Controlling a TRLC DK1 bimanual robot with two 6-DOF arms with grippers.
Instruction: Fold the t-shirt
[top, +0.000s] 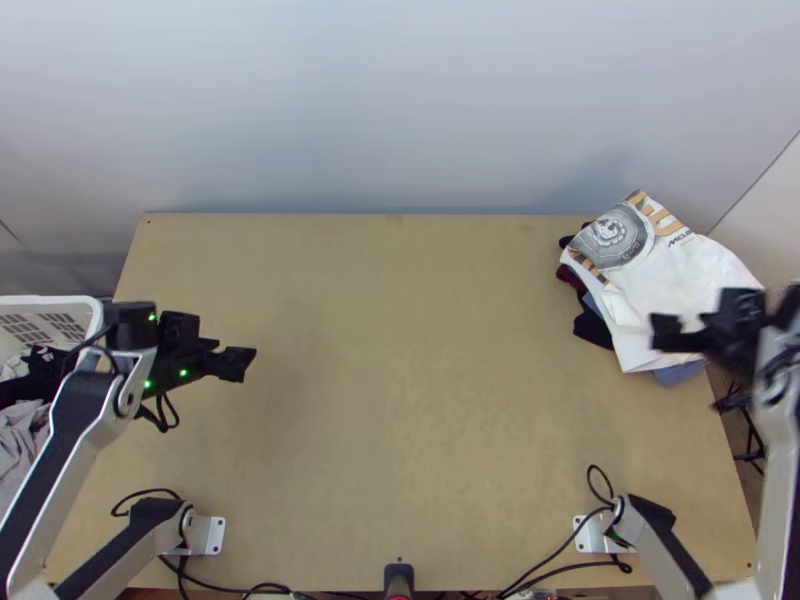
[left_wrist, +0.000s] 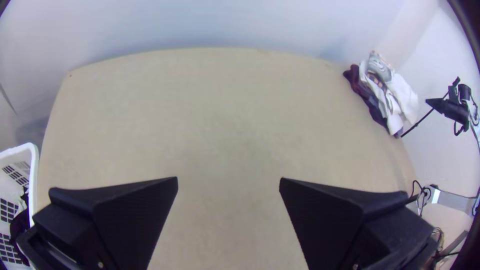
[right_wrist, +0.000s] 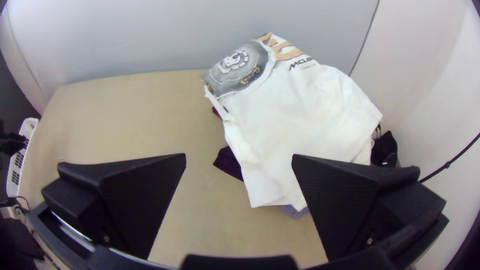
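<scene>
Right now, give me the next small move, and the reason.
I'd probably lift the right arm's wide, flat-fingered black pincer straight up and clear: it is open, gripping nothing, above the white cloth shirt with a grey-and-orange print, which lies loosely on darker cloths, so dipping lower might drag it askew.

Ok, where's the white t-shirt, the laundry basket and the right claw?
White t-shirt (right_wrist: 295, 115): right wrist view, plain middle.
Laundry basket (top: 50, 300): top view, left edge.
Right claw (right_wrist: 239, 156): right wrist view, between open fingertips.
</scene>
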